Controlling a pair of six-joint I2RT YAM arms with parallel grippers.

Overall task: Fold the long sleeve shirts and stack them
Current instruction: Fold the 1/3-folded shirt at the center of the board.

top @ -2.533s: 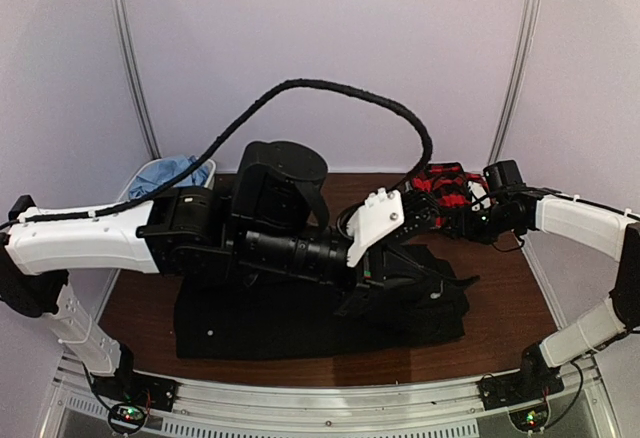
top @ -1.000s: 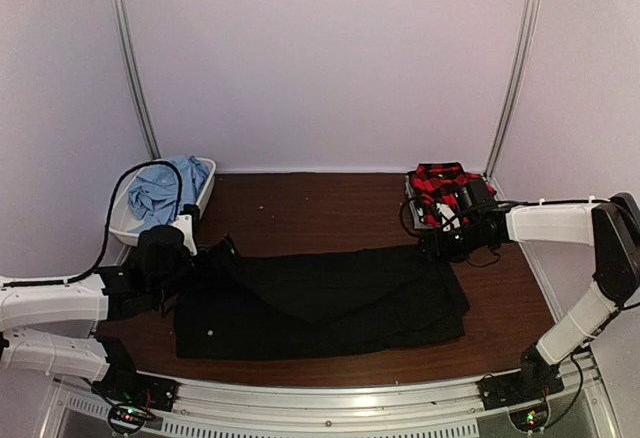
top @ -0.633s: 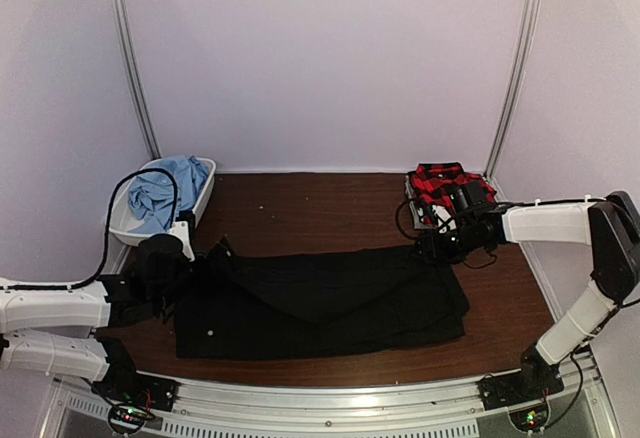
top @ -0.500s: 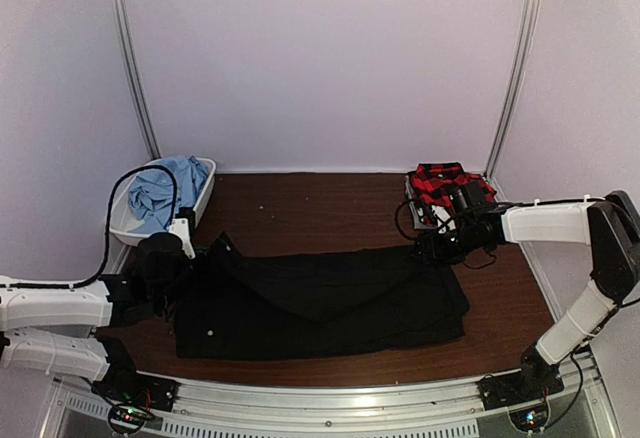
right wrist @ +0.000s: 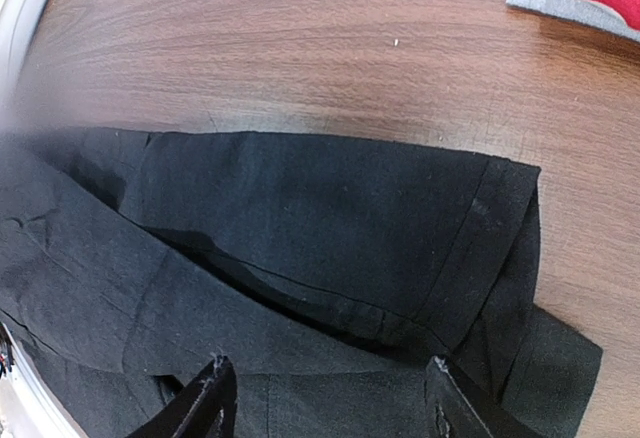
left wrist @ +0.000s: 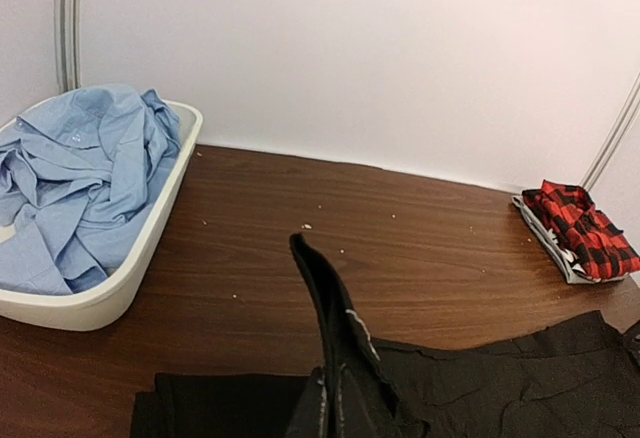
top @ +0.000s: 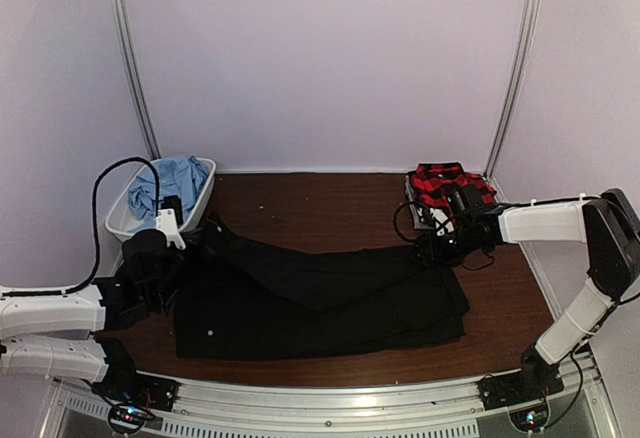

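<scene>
3 shirts: black shirt (top: pixel 330 298) across counter (top: pixel 320 208), plaid shirt (top: pixel 440 180) folded, blue shirt (top: pixel 165 183) in bin (top: pixel 205 196).
Left fingers (top: pixel 192 248): pinching black shirt's sleeve.
Right fingers (right wrist: pixel 213 390): spread over black shirt.

No words, numbers or signs can be read. The black shirt (top: pixel 330 303), the plaid shirt (top: pixel 435 180) and the blue shirt (top: pixel 170 180) show no letters.
</scene>
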